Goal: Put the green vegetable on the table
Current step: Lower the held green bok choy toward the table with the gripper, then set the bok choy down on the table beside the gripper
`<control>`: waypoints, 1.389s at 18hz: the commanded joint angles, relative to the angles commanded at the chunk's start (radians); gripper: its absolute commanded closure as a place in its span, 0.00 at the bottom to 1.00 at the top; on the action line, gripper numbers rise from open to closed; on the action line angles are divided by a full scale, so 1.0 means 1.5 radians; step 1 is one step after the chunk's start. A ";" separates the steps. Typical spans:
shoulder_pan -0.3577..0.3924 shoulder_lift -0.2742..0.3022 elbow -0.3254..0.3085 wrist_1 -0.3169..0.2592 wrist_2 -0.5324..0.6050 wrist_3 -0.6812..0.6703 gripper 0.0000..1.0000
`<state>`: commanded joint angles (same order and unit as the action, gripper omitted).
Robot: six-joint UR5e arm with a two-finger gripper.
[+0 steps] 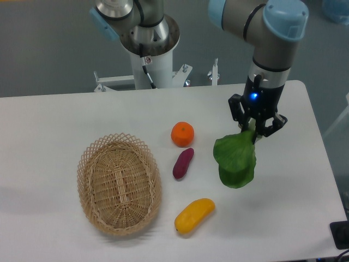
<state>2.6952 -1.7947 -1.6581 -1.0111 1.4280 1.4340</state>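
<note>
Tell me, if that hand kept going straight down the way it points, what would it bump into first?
Probably the bare table. The hand points downward, shut on the green vegetable, whose leaves would likely touch first. Height is hard to judge from this view.

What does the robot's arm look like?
The arm is made of fat grey tubes with light blue caps on its joints. Its gripper is black, with two short fingers and a small blue light shining above them. A thin black cable runs down the white base post.

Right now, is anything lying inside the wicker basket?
No, the wicker basket shows only its woven bottom; the green vegetable hangs from the gripper to its right.
</note>
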 joint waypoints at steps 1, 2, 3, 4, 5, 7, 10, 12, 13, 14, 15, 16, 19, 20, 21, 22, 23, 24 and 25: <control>0.002 -0.003 -0.003 0.003 0.005 0.010 0.64; 0.003 -0.007 -0.002 0.004 0.005 0.014 0.64; 0.005 -0.014 -0.002 0.005 0.005 0.018 0.64; 0.009 -0.024 0.000 0.009 0.005 0.027 0.64; 0.012 -0.031 -0.002 0.021 0.005 0.039 0.64; 0.013 -0.048 -0.009 0.042 0.006 0.062 0.64; 0.033 -0.071 -0.024 0.059 0.007 0.127 0.65; 0.040 -0.072 -0.039 0.074 0.007 0.155 0.65; 0.043 -0.078 -0.042 0.077 0.007 0.165 0.65; 0.043 -0.088 -0.042 0.080 0.007 0.172 0.65; 0.043 -0.098 -0.044 0.089 0.008 0.184 0.65; 0.043 -0.102 -0.046 0.099 0.010 0.196 0.65; 0.053 -0.120 -0.049 0.102 0.012 0.258 0.65; 0.055 -0.122 -0.056 0.107 0.012 0.269 0.65; 0.055 -0.123 -0.060 0.115 0.012 0.272 0.65; 0.055 -0.127 -0.065 0.121 0.013 0.272 0.65; 0.055 -0.128 -0.071 0.132 0.016 0.274 0.65; 0.056 -0.129 -0.072 0.138 0.023 0.280 0.65; 0.056 -0.129 -0.072 0.138 0.031 0.292 0.65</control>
<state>2.7796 -1.9880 -1.7656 -0.8038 1.4740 1.8713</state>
